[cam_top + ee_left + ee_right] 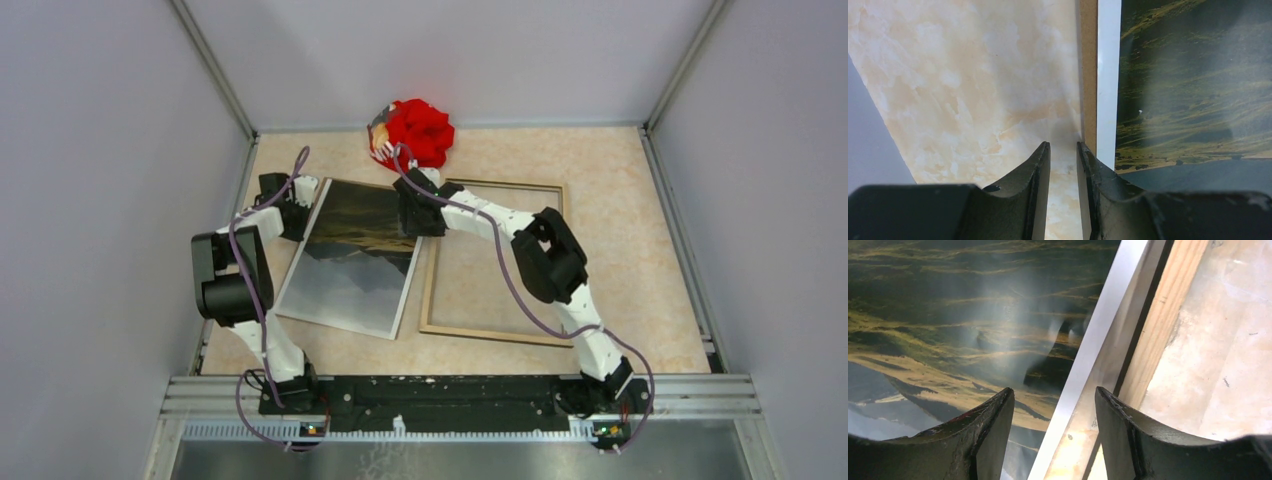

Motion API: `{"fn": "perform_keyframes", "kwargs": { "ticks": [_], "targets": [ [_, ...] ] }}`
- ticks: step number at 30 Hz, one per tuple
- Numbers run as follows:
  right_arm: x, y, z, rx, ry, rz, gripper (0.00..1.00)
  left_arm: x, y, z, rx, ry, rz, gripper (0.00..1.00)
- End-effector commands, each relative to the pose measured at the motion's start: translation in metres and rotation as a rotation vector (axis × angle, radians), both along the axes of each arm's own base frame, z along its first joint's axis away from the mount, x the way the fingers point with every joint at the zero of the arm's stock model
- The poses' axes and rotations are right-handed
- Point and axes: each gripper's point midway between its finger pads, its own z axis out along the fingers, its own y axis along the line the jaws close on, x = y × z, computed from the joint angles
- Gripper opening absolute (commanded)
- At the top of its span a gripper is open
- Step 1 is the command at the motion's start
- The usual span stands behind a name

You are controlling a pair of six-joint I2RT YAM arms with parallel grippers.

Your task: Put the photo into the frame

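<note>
The photo, a dark mountain landscape with a thin white edge, lies picture-up on the table, left of the frame. The frame lies with its light wood back up. My left gripper is at the photo's left edge. In the left wrist view its fingers stand narrowly apart with only table between them, just beside the photo's brown board edge. My right gripper is at the photo's right edge, open, with the photo's white edge below the gap and the frame's wooden rail to the right.
A red cloth bundle lies at the back of the table, just beyond the photo and frame. Grey walls close in the table on the left, right and back. The arms' base rail runs along the near edge.
</note>
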Motion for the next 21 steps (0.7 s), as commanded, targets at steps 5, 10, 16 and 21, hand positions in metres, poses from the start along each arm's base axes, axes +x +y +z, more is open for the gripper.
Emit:
{"fn": "perform_keyframes", "kwargs": {
  "ticks": [5,10,16,21],
  "targets": [
    [0.002,0.003,0.015,0.063,-0.020,-0.030,0.61,-0.032,-0.014,-0.031,-0.075,0.139,-0.019,0.33],
    [0.009,-0.008,0.007,0.057,-0.010,-0.068,0.61,-0.032,-0.016,-0.031,-0.084,0.141,-0.022,0.33],
    [0.013,-0.006,0.001,0.089,0.004,-0.087,0.61,-0.032,-0.015,-0.032,-0.081,0.144,-0.024,0.33],
    [0.014,0.004,0.000,0.175,0.035,-0.100,0.60,-0.032,-0.015,-0.031,-0.081,0.143,-0.025,0.32]
  ]
}}
